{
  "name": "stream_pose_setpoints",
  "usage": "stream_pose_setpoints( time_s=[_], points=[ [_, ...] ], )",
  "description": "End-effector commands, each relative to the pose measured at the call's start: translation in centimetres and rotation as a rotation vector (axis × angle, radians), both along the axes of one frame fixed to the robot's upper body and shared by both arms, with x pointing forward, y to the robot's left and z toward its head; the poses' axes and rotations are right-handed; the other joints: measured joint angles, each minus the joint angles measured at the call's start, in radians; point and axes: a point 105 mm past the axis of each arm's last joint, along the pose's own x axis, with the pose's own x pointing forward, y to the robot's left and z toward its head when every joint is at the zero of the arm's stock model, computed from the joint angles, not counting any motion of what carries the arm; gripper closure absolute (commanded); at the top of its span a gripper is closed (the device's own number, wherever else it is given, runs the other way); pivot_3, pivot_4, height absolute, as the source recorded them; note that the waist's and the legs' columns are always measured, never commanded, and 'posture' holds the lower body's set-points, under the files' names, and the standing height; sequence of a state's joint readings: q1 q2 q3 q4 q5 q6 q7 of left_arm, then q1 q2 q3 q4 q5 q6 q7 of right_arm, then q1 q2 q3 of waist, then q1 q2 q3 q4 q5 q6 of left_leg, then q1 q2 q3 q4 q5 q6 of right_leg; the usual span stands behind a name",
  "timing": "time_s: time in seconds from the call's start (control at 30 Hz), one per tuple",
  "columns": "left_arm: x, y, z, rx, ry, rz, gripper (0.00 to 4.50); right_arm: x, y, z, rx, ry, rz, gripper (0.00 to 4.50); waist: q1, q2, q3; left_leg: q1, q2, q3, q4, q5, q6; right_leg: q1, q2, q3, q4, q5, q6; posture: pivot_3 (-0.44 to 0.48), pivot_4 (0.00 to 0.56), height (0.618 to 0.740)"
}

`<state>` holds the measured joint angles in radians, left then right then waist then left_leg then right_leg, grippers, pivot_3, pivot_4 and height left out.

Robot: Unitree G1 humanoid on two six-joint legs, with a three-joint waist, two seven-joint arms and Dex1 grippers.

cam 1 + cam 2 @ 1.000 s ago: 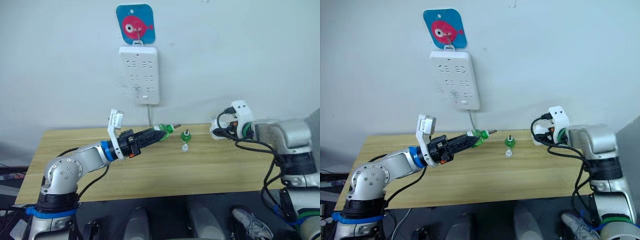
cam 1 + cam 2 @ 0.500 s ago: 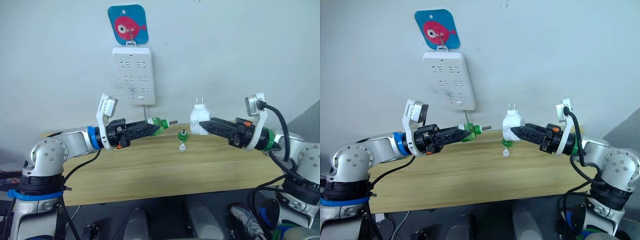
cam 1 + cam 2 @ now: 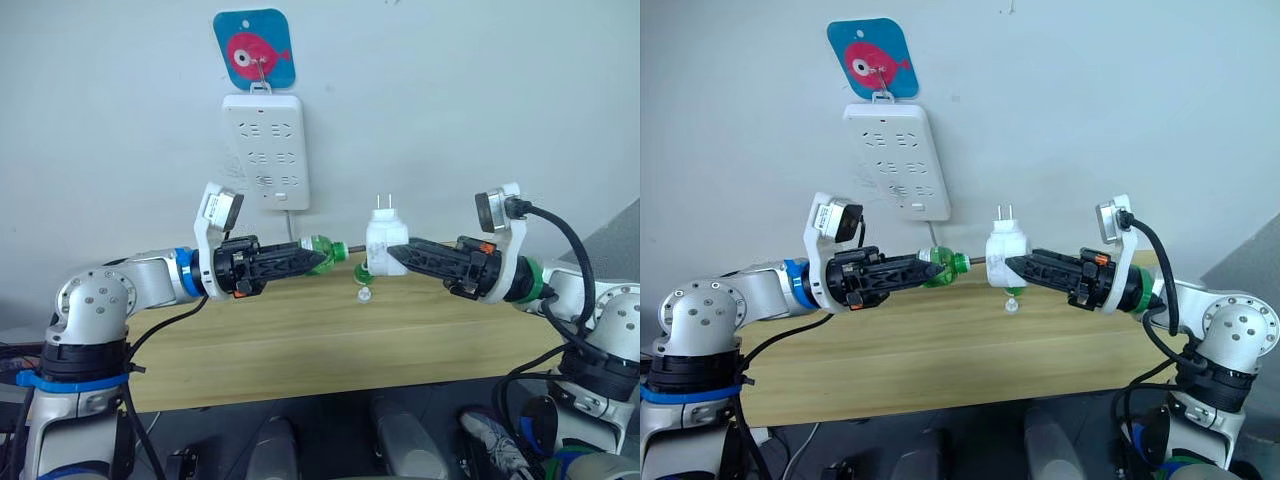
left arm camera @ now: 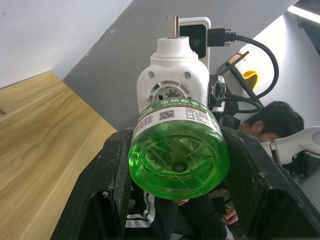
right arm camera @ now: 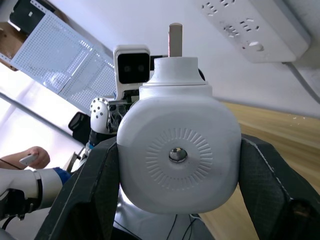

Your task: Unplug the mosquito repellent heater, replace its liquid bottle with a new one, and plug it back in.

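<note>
The mosquito repellent heater (image 3: 385,244) is pinched in the right gripper (image 3: 398,256) above the wooden table (image 3: 300,340), prongs up and its socket facing the left gripper (image 3: 312,259). That gripper is clamped on the green bottle (image 3: 325,251), lying sideways with its wick aimed at the heater. I'd line the wick dead-center on the opening and keep both axes level before pushing and twisting.

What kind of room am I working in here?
Probably an indoor lab or test bay, not a home: a power strip hung on a bare wall by a fish hook, a plain wooden table, and a pegboard behind.
</note>
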<state>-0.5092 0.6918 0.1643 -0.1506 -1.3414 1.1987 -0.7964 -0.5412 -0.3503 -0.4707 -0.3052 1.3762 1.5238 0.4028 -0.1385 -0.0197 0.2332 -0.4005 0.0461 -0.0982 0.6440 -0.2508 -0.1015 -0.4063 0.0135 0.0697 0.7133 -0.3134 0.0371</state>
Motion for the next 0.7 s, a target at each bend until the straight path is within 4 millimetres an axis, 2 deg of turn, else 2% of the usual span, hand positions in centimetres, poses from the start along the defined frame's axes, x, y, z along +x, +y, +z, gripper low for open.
stream_pose_setpoints(
  time_s=[0.03, 0.7],
  points=[
    [-0.81, -0.25, 1.31, -0.039, -0.039, -0.053, 2.23, -0.54, 0.32, 0.97, 0.034, -0.032, 0.032, 1.59, 0.0, 0.0, 0.0, 0.0, 0.0, 0.0, 0.0, 0.0, 0.0, 0.0, 0.0, 0.0, 0.0, 0.0, 0.0, -0.156, 0.181, 0.725],
    [-1.23, -1.11, 0.82, -0.026, -0.03, -0.124, 2.23, -1.3, 1.04, 1.55, 0.044, 0.005, 0.069, 1.59, 0.0, 0.0, 0.0, 0.0, 0.0, 0.0, 0.0, 0.0, 0.0, 0.0, 0.0, 0.0, 0.0, 0.0, 0.0, -0.165, 0.183, 0.725]
  ],
)
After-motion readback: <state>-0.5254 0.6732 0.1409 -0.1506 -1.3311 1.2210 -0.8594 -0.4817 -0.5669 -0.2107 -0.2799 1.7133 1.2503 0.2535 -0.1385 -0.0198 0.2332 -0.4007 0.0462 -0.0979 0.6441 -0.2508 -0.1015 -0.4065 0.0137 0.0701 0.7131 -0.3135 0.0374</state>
